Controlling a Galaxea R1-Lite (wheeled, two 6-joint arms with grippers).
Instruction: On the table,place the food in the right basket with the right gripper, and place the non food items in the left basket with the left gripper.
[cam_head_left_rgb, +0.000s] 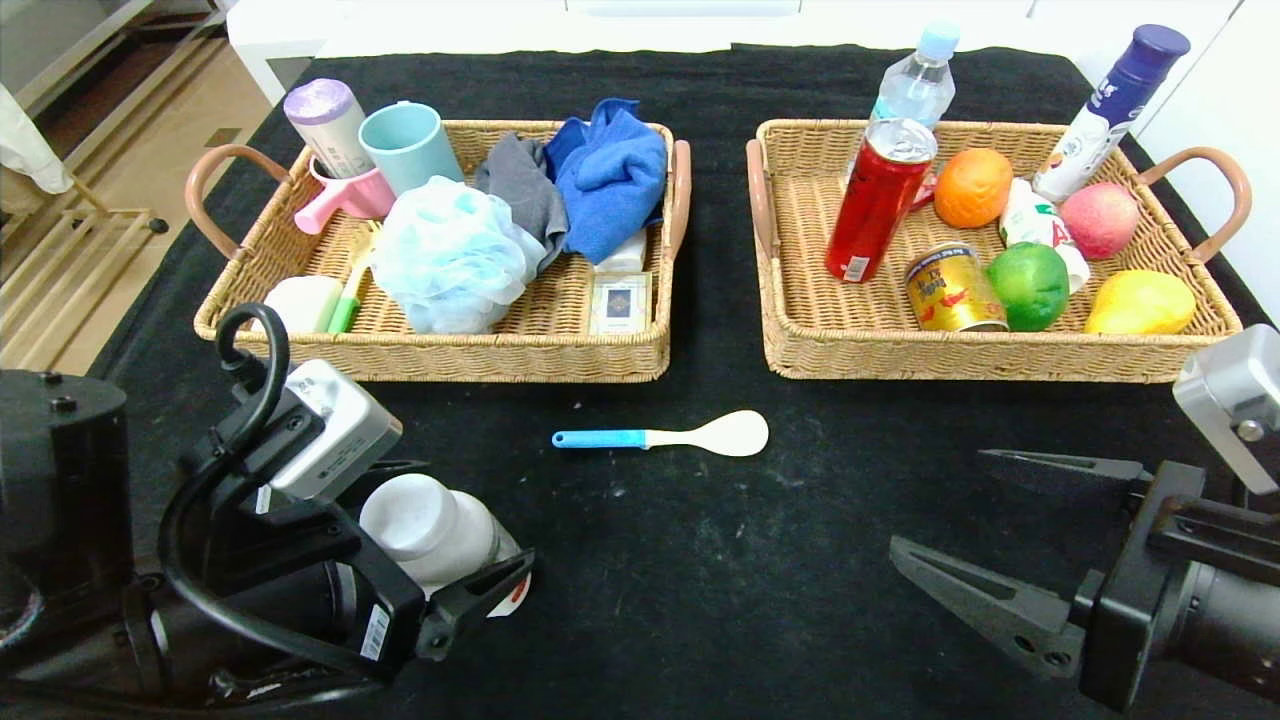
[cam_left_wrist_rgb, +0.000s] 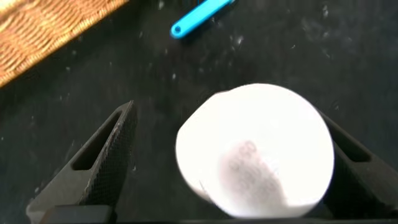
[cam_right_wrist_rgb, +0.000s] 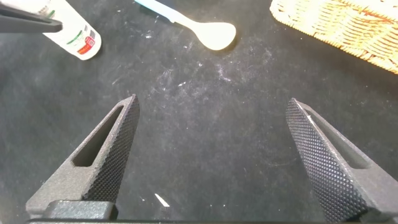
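Note:
A white pill bottle (cam_head_left_rgb: 432, 527) stands on the black table at the front left, cap up. My left gripper (cam_head_left_rgb: 460, 520) is open around it; in the left wrist view the bottle (cam_left_wrist_rgb: 255, 149) sits against one finger, with a gap to the other finger (cam_left_wrist_rgb: 115, 140). A white spoon with a blue handle (cam_head_left_rgb: 690, 435) lies on the table in front of the baskets. My right gripper (cam_head_left_rgb: 940, 503) is open and empty over bare table at the front right, its fingers (cam_right_wrist_rgb: 112, 149) wide apart.
The left wicker basket (cam_head_left_rgb: 430, 355) holds cups, cloths, a bath sponge and a small box. The right wicker basket (cam_head_left_rgb: 1000, 360) holds cans, bottles and fruit. The spoon (cam_right_wrist_rgb: 211, 32) and the bottle (cam_right_wrist_rgb: 68, 31) show ahead of the right gripper.

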